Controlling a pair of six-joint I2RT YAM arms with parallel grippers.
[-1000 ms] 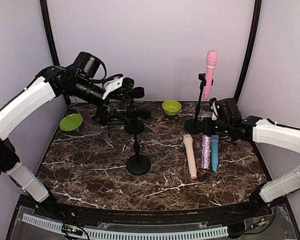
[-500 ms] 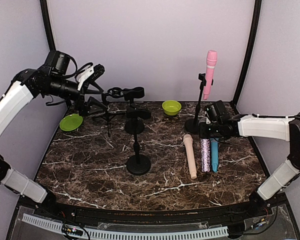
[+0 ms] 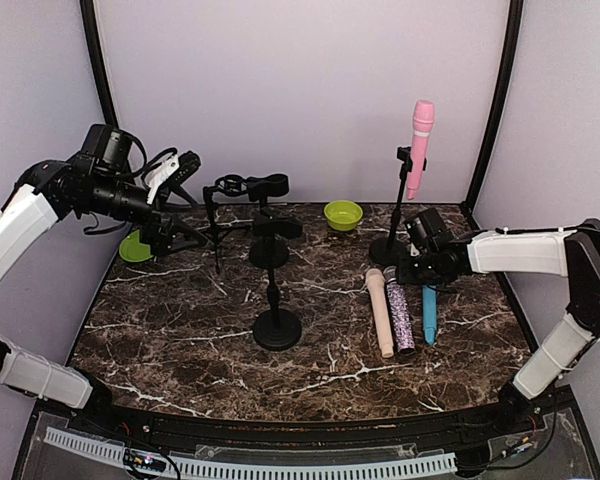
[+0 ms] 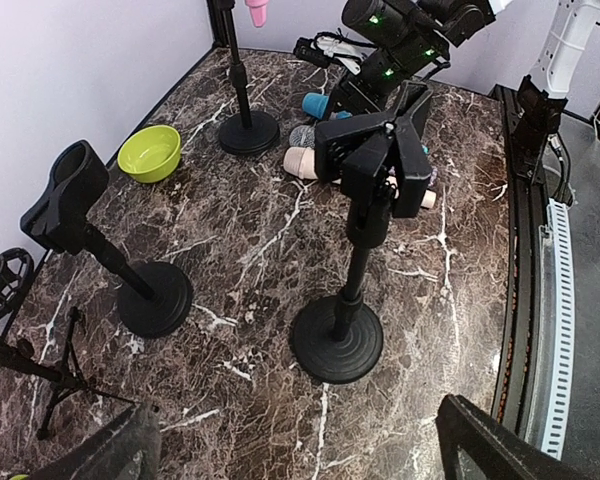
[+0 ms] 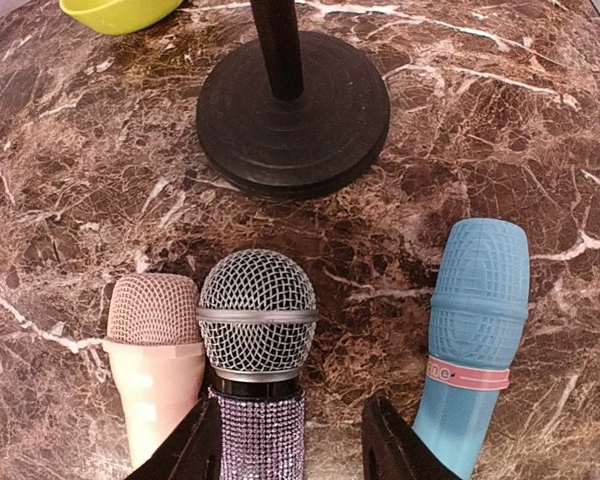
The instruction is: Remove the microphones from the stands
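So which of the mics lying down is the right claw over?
The glittery silver microphone, middle of three, between the beige microphone and blue microphone; the right claw straddles its handle.

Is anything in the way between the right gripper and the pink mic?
Nothing blocks it. The pink mic sits high on its stand, well above the right gripper. The jaws straddle the sparkly mic on the table, so lift clear first.

We see a pink microphone (image 3: 421, 140) clipped upright in the holder at the top of a slim black stand (image 3: 399, 205), its rounded head up and its handle reaching down past the clip. The stand's round base sits flat on the dark marble desk (image 3: 180, 330), at the back right near the rear wall.
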